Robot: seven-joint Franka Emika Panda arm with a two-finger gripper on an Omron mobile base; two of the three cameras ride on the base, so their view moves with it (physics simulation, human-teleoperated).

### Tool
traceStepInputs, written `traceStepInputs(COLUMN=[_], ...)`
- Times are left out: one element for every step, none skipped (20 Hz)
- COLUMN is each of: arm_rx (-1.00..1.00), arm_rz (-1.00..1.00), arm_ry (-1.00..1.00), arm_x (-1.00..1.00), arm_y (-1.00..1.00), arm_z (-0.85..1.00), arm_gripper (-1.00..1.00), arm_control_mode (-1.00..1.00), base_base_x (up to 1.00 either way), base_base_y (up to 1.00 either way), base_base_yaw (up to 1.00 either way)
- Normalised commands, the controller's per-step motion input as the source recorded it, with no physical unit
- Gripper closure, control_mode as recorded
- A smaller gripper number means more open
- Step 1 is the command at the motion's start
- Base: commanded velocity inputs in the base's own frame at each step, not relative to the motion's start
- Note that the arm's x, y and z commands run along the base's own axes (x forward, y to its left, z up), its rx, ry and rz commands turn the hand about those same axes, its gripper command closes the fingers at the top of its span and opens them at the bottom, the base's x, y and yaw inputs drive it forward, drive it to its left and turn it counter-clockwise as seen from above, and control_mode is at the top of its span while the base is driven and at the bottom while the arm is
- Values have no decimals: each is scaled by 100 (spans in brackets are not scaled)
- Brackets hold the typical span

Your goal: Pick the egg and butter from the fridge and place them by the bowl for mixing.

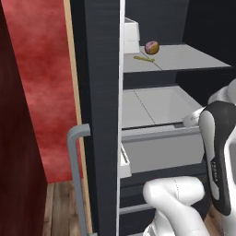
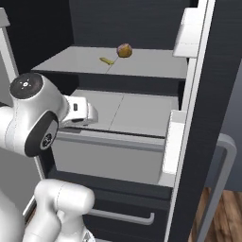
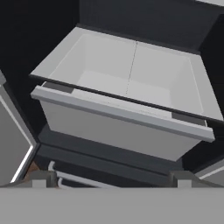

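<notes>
The fridge (image 1: pixel 103 115) stands open in front of me. On its upper grey shelf (image 1: pixel 184 57) lie the egg (image 1: pixel 151 47) (image 2: pixel 124 50), a small pinkish lump with a tan patch, and just in front of it the thin yellow butter (image 1: pixel 144 58) (image 2: pixel 107 61). My gripper (image 3: pixel 111 181) is open and holds nothing. It hangs lower than that shelf and looks down at a pulled-out grey drawer (image 3: pixel 118 127). The bowl is out of view.
Open fridge doors flank the arm: one at the left with a white bin (image 1: pixel 131 37) and a grey handle (image 1: pixel 73 175), one at the right with bins (image 2: pixel 172 142). Another drawer with a bar pull (image 2: pixel 123 217) sits below. A red wall (image 1: pixel 41 69) is at the left.
</notes>
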Motion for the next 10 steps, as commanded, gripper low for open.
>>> traceStepInputs(arm_rx=[0, 2, 3, 5, 4, 1, 0, 0, 2, 3], arm_rz=[-8, -7, -7, -6, -6, -8, -10, -10, -9, -9], arm_ry=[0, -1, -1, 0, -1, -6, -7, -3, 0, 0], arm_x=[6, 6, 5, 12, 13, 21, 21, 26, 29, 29], arm_y=[12, 8, 8, 7, 9, 10, 9, 1, 0, 0], arm_z=[65, 64, 62, 57, 55, 50, 48, 46, 44, 39], arm_gripper=[-100, -100, -100, -100, -100, -100, -100, -100, -100, -100], arm_control_mode=[-100, -100, -100, -100, -100, -100, -100, -100, -100, -100], base_base_x=[0, 0, 0, 0, 0, 0, 0, 0, 0, 0], base_base_y=[0, 0, 0, 0, 0, 0, 0, 0, 0, 0], base_base_yaw=[0, 0, 0, 0, 0, 0, 0, 0, 0, 0])
